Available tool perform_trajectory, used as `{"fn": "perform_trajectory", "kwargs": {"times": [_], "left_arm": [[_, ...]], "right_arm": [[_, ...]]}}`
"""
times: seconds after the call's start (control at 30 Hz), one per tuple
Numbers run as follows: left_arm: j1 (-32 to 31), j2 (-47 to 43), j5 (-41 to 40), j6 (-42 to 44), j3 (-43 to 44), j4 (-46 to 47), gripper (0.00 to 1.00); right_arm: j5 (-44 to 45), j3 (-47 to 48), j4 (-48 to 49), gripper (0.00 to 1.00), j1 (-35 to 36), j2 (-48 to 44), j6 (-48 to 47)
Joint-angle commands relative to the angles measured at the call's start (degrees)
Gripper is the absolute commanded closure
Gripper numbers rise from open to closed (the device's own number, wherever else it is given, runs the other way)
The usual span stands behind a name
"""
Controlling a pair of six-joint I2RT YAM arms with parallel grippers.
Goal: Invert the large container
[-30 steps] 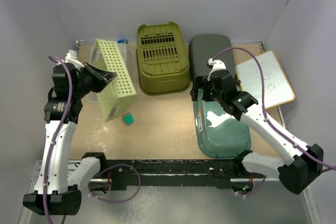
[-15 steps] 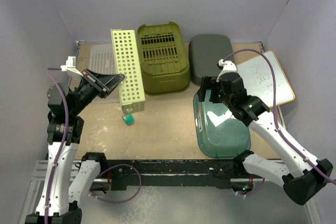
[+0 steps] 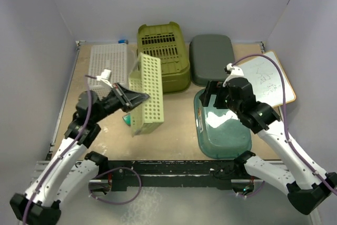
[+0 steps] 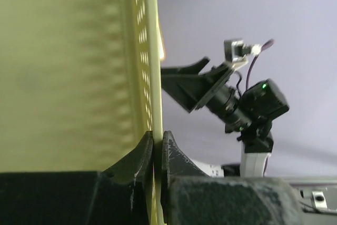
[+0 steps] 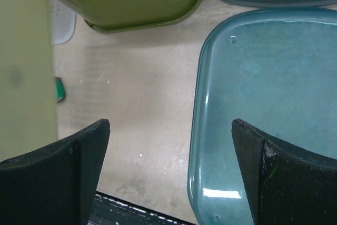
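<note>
The large light-green perforated container (image 3: 148, 94) hangs tilted on its side above the table's left centre. My left gripper (image 3: 136, 99) is shut on its thin wall; in the left wrist view the wall (image 4: 150, 51) runs straight up between the closed jaws of that gripper (image 4: 157, 142). My right gripper (image 3: 211, 94) is open and empty, hovering over the far left rim of the teal tub (image 3: 221, 125). In the right wrist view its fingers (image 5: 79, 156) straddle the tub's left edge (image 5: 263, 77) and bare table.
An olive slotted basket (image 3: 162, 56) lies upside down at the back. A dark grey lid (image 3: 211, 57), a whiteboard (image 3: 266, 80), a white perforated tray (image 3: 108, 62) and a small green block (image 3: 127, 120) are also on the table.
My left arm has swung the green container from the back left to the centre and lower, uncovering the white tray. My right gripper drew back slightly to the right.
</note>
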Motion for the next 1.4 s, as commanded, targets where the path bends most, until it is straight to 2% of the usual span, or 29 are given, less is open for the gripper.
{"fn": "perform_trajectory", "kwargs": {"times": [0.0, 0.1, 0.23, 0.33, 0.6, 0.83, 0.97, 1.13, 1.23, 1.3, 1.37], "left_arm": [[-14.24, 3.48, -10.05, 1.37, -0.58, 9.23, 1.00], [-21.78, 7.27, -14.40, 2.35, 0.51, 10.63, 1.00], [-26.28, 11.43, -16.46, 2.15, 1.03, 13.31, 1.00], [-27.12, 12.70, -16.13, -0.22, -0.79, 17.02, 1.00], [-27.14, 13.26, -15.65, -12.62, -13.04, 37.25, 1.00], [-27.05, 10.57, -18.25, -20.02, -20.31, 40.63, 1.00], [-26.71, 8.55, -19.69, -23.48, -25.67, 39.56, 1.00], [-22.33, 3.71, -19.05, -23.87, -29.49, 34.03, 1.00], [-17.69, -0.40, -16.19, -21.49, -29.13, 25.28, 1.00], [-14.96, -2.14, -14.60, -16.94, -27.83, 17.48, 1.00], [-13.56, -2.17, -14.30, -12.41, -25.59, 9.47, 0.92]], "right_arm": [[0.89, 1.17, -2.52, 0.00, -0.13, -2.69, 1.64], [1.69, 1.19, -3.70, 0.00, -0.13, -3.67, 1.64], [2.19, 1.05, -4.80, 0.00, -0.19, -4.40, 1.59], [2.72, 1.07, -5.36, 0.00, -0.13, -4.84, 1.28], [4.36, 1.85, -5.65, 0.00, -0.21, -5.87, 0.11], [4.22, 1.25, -5.06, 0.00, -0.17, -5.86, -0.22], [3.55, 0.32, -4.30, 0.00, -0.13, -5.60, -0.09], [3.05, -0.39, -3.78, 0.00, -0.16, -5.30, -0.05], [2.97, -0.95, -3.55, 0.00, -0.17, -5.06, -0.20], [2.74, -1.26, -3.32, 0.00, -0.13, -4.84, -0.26], [2.46, -1.64, -3.04, 0.00, -0.13, -4.62, -0.27]]}}
